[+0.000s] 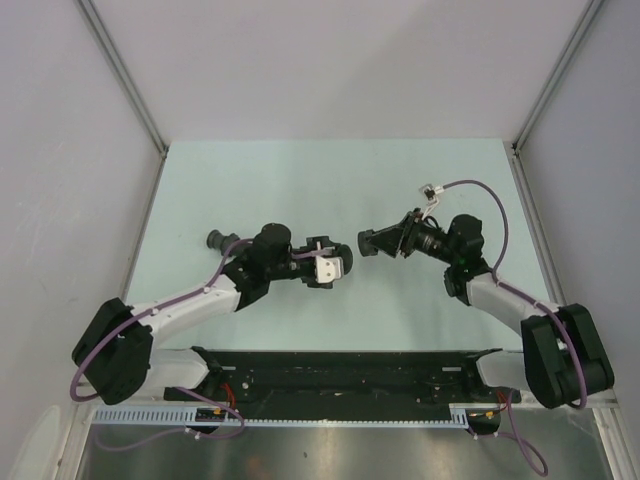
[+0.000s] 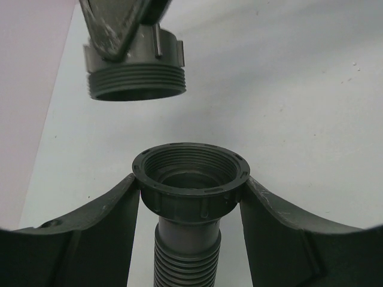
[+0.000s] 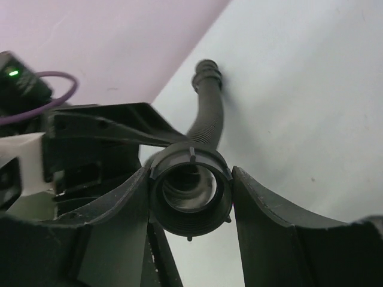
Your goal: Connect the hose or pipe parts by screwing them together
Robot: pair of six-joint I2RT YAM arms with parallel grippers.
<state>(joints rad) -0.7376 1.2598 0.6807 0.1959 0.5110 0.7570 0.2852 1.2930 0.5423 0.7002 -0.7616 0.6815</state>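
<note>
Fairly wide jaws of the left gripper (image 2: 190, 182) pinch the collar (image 2: 190, 173) of the corrugated hose (image 2: 187, 257). Facing it, the right gripper (image 3: 190, 176) holds the threaded fitting (image 2: 136, 78) with half-wide jaws. An open gap lies between the two threaded rims, over the middle of the table (image 1: 330, 180), well apart from the walls (image 1: 60, 100).

From above, the left arm (image 1: 190, 305) hides most of the ribbed hose (image 1: 217, 239). Close up, the hose runs off the bottom edge, and a right gripper finger (image 2: 116, 27) covers the threaded fitting's (image 2: 136, 78) top.
</note>
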